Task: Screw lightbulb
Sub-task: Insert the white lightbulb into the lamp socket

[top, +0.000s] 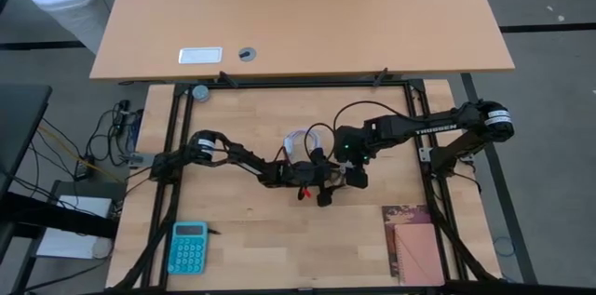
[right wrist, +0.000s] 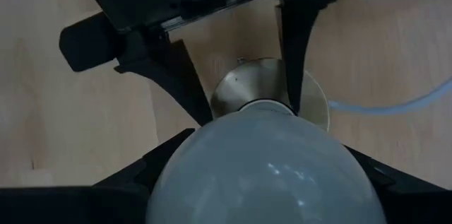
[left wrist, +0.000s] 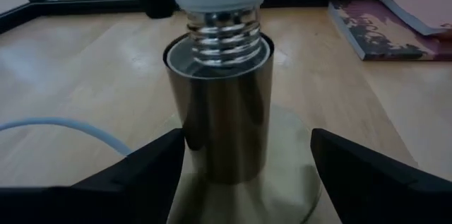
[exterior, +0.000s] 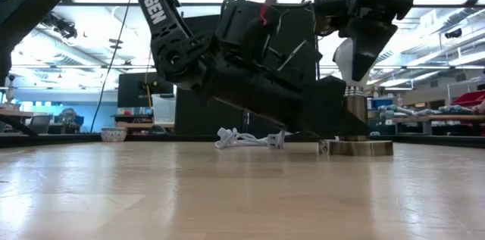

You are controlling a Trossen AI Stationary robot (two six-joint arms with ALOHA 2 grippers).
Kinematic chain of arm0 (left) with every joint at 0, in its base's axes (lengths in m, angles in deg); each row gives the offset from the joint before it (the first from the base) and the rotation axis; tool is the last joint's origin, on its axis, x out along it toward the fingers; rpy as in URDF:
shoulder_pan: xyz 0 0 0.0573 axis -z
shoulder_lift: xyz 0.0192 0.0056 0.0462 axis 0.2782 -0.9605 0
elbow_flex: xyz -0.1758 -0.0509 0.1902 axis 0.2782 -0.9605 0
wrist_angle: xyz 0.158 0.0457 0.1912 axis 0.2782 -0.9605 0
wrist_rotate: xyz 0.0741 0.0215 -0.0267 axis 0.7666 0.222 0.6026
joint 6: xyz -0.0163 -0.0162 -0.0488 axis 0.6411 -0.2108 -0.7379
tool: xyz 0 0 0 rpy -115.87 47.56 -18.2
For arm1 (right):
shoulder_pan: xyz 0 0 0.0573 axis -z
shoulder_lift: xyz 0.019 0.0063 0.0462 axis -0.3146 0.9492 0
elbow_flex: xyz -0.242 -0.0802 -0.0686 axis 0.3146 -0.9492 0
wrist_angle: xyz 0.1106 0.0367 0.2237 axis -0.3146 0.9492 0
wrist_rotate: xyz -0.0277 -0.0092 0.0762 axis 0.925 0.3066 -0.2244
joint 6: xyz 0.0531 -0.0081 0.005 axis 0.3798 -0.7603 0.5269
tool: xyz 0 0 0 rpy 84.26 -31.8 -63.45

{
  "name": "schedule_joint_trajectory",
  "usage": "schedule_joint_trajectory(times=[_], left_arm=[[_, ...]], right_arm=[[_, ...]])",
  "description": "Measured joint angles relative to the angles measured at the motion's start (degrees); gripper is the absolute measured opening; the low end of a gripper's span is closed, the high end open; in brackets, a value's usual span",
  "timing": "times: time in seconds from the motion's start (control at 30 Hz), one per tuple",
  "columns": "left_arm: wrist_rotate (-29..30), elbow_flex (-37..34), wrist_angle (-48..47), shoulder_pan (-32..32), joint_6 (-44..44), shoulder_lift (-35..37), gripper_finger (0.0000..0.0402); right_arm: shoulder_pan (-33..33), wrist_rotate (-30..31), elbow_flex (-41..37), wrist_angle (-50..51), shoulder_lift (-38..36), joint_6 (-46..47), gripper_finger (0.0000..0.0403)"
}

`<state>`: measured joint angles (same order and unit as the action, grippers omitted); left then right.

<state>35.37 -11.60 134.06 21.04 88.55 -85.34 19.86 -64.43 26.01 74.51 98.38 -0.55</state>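
Note:
The white lightbulb (right wrist: 265, 171) stands upright over a metal socket tube (left wrist: 220, 111) that rises from a round brass base disc (exterior: 361, 148) near the table's middle. My right gripper (right wrist: 265, 174) comes down on it from above and is shut on its globe. The bulb's threaded base (left wrist: 224, 30) sits in the tube's mouth. My left gripper (left wrist: 247, 146) reaches in low from the table's left and is open. Its two fingers stand on either side of the socket tube, just above the disc. My right gripper pinches the bulb's rounded globe (right wrist: 212, 160) between its two fingers, one on each side. The fingers point steeply down from above. The bulb stays upright, screw base down, its threads (left wrist: 226, 40) partly inside the top of the socket tube.
A coiled white cable (exterior: 246, 138) lies just beyond the socket. A teal calculator (top: 189, 247) is at the near left and a stack of books (top: 414, 244) at the near right. A black frame rail (top: 307, 83) runs along the far edge, with a desk (top: 298, 16) behind it.

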Motion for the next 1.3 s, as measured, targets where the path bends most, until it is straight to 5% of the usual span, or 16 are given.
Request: schedule_joint_trajectory(times=[0.87, 1.3], left_arm=[[2.53, 4.96, 5.12, 0.00, 0.37, -4.79, 0.0308], [4.31, 4.96, 5.06, 0.72, 3.80, -4.81, 0.0191]], right_arm=[[-0.80, -0.39, -3.39, -4.04, -0.11, 2.82, 0.0249], [-1.55, -0.32, -3.39, -4.18, -0.03, 5.08, 0.0249]])
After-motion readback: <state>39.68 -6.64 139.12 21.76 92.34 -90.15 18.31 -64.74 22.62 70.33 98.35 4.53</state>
